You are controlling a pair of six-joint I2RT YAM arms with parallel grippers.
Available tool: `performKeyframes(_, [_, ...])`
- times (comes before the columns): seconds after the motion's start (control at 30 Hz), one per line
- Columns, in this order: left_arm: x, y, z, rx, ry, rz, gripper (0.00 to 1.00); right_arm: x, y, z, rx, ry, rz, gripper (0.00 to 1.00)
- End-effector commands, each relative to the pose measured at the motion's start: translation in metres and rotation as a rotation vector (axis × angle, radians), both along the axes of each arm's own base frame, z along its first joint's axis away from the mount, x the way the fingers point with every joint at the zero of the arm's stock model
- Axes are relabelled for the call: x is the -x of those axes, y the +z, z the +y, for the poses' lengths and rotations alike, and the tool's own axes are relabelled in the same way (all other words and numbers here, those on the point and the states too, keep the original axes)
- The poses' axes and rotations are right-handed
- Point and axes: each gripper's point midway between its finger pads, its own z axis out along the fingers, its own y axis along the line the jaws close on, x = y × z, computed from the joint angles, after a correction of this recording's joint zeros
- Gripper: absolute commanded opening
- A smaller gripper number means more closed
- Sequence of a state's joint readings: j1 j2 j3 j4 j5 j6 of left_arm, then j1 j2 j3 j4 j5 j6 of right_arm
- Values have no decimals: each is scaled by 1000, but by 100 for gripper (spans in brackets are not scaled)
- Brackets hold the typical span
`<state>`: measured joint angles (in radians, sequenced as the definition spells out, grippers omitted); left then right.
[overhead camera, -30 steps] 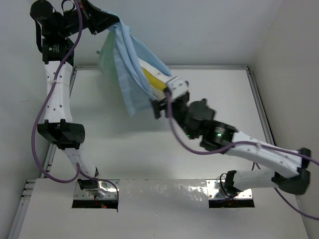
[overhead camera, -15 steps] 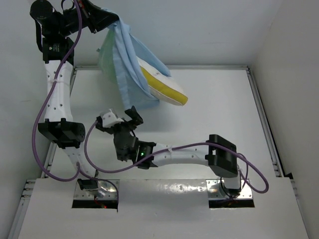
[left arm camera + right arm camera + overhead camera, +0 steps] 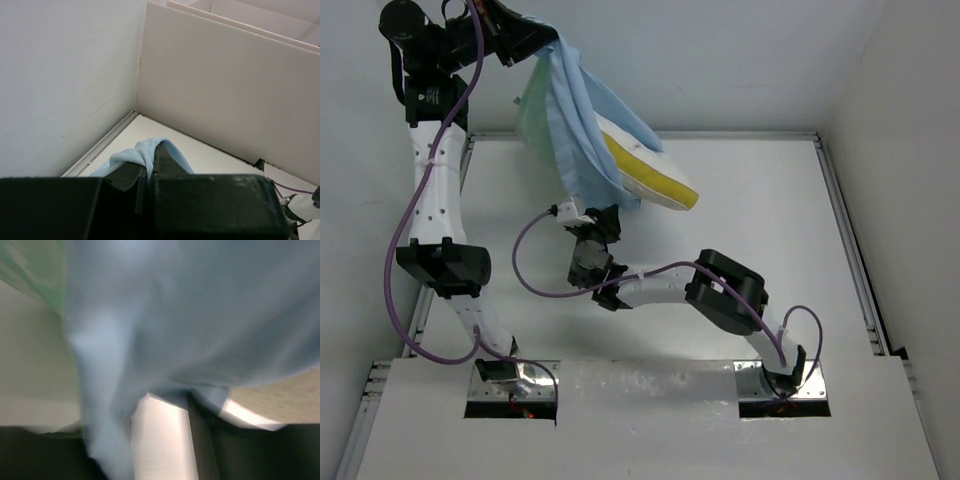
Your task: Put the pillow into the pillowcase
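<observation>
Pillowcase [image 3: 572, 140] is hung lengthwise from the clamped left gripper [image 3: 548, 48]. Pillow [image 3: 655, 182] end is seen protruding, pointed right. Right gripper [image 3: 588, 216] is at the lower edge; it is partly open; whether it is closing cannot be told.

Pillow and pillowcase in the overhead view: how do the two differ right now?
The pillowcase is thin and limp, hanging in folds from the left arm's jaws; the pillow is plump and holds its shape. The pillowcase is light blue with a sea-green face; the pillow is white with a yellow edge. The pillowcase hangs high; the pillow sits lower, one end poking out. Both are soft fabric.
</observation>
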<state>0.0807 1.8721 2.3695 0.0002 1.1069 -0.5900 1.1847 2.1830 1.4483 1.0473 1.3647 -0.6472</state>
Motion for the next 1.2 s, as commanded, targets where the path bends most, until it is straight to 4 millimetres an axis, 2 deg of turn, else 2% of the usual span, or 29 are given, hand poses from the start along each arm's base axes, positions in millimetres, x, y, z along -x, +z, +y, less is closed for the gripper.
performKeyframes(0.0, [37,56,8,9,49,-208,0,8,43,-53,-199,-93,-62,1])
performKeyframes(0.03, [35,55,13,10,61,-204,0,10,56,-66,-277,-111,-101,0])
performKeyframes(0.17, [30,60,28,47,95,-202,0,20,106,-120,-117,-161,-135,0])
performKeyframes(0.2, [28,62,38,57,115,-206,0,27,139,-143,-178,-162,-178,0])
performKeyframes(0.27, [31,74,47,104,130,-234,0,21,168,-168,-157,-155,-216,0])
performKeyframes(0.3, [32,82,55,129,159,-257,0,27,206,-194,-227,-153,-262,0])
performKeyframes(0.33, [41,94,55,141,157,-314,0,12,213,-205,-102,-156,-206,0])
performKeyframes(0.37, [47,102,55,151,161,-358,0,7,248,-211,-252,-109,-261,0])
performKeyframes(0.4, [53,114,57,176,179,-405,0,2,280,-208,-261,-9,-300,0])
performKeyframes(0.43, [68,129,55,188,174,-479,0,-4,293,-216,-208,22,-248,0])
performKeyframes(0.47, [76,138,56,201,182,-518,0,5,348,-223,-273,60,-324,0])
performKeyframes(0.5, [85,149,57,223,197,-559,0,6,365,-219,-233,91,-335,0])
performKeyframes(0.53, [88,154,57,234,205,-573,0,11,403,-219,-228,114,-377,0])
performKeyframes(0.63, [110,172,57,280,207,-663,0,15,451,-202,-142,241,-412,0])
performKeyframes(0.67, [120,181,59,305,214,-707,0,30,493,-201,-144,308,-512,0])
performKeyframes(0.7, [136,190,57,313,211,-769,0,38,508,-201,-155,330,-554,0])
performKeyframes(0.73, [156,200,56,313,215,-856,0,61,521,-187,-179,398,-593,0])
performKeyframes(0.8, [197,216,51,274,222,-996,0,102,527,-186,-186,449,-635,0])
performKeyframes(0.83, [201,213,45,221,215,-1021,0,103,515,-184,-241,491,-613,0])
performKeyframes(0.87, [193,201,32,156,178,-983,0,93,481,-189,-217,480,-547,0])
performKeyframes(0.9, [143,185,35,184,210,-825,0,72,466,-205,-230,411,-524,0])
performKeyframes(0.93, [92,164,40,179,290,-680,0,48,457,-238,-263,307,-487,0])
performKeyframes(0.97, [62,159,52,236,355,-625,0,28,454,-241,-242,268,-455,0])
performKeyframes(1.0, [70,171,61,308,344,-603,0,26,460,-240,-218,275,-437,0])
performKeyframes(1.03, [91,188,65,333,331,-680,0,65,524,-262,-314,345,-597,0])
performKeyframes(1.07, [115,202,69,330,326,-779,0,69,539,-253,-339,397,-642,0])
performKeyframes(1.1, [164,219,56,294,287,-939,0,90,561,-265,-390,428,-729,0])
performKeyframes(1.13, [173,215,44,260,242,-950,0,85,552,-259,-403,441,-705,0])
performKeyframes(1.17, [146,185,27,164,157,-841,0,110,555,-292,-464,399,-757,0])
